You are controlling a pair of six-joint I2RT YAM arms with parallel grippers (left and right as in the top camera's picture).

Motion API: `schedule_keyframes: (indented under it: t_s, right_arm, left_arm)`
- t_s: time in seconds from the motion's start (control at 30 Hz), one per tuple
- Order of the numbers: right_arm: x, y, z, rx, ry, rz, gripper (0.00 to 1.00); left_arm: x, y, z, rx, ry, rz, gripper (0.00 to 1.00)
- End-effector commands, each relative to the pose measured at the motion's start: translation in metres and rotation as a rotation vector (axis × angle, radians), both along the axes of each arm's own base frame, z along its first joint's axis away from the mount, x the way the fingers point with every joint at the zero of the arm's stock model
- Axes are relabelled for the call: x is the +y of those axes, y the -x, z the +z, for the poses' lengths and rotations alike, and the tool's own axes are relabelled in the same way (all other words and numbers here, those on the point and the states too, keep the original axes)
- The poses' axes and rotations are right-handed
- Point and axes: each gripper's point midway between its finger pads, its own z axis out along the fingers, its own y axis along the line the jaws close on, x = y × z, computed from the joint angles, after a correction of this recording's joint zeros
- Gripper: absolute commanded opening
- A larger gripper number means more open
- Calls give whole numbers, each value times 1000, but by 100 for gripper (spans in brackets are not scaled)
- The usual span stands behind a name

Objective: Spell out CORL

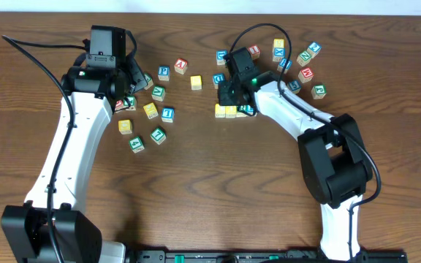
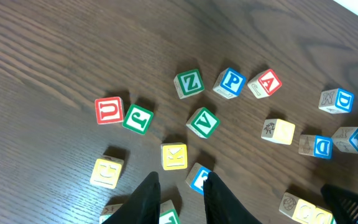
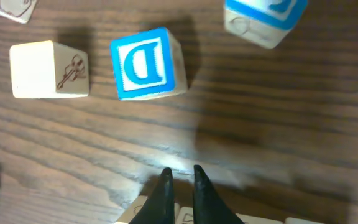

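Observation:
Two yellow-topped cubes [image 1: 220,111] [image 1: 231,111] sit side by side mid-table. A green-and-white cube [image 1: 245,109] touches their right end, half hidden under my right arm. My right gripper [image 1: 229,98] hangs just behind this row. In the right wrist view the right gripper [image 3: 182,173] shows only a narrow slit with nothing in it, and the pale cube tops [image 3: 140,215] lie under its tips. My left gripper [image 2: 180,177] is open over the left cluster. A blue-lettered cube [image 2: 197,180] sits at its right finger and a green one [image 2: 169,218] by its left finger.
Loose letter cubes lie around the left gripper [image 1: 139,79], among them U [image 2: 109,110], Z [image 2: 189,83], P [image 2: 231,82] and A [image 2: 266,83]. A blue D cube [image 3: 146,62] and a pale cube [image 3: 48,70] lie beyond the right fingers. Several more cubes [image 1: 305,62] sit at back right.

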Motion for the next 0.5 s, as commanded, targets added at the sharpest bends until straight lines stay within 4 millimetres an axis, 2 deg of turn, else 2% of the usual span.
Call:
schedule_keyframes:
  t_s: [0.0,0.1,0.47]
  right_arm:
    - [-15,-9,11,-31,38,-45,7]
    - [-21,-6,7,-18,70,-57,6]
    - [-26,-2,3,-6,91,-63,4]
  left_arm:
    - [4,1,-4,9,-14,12,25]
    - [4,1,-4,9,-14,12,25]
    - [4,1,-4,10,-14,11,24]
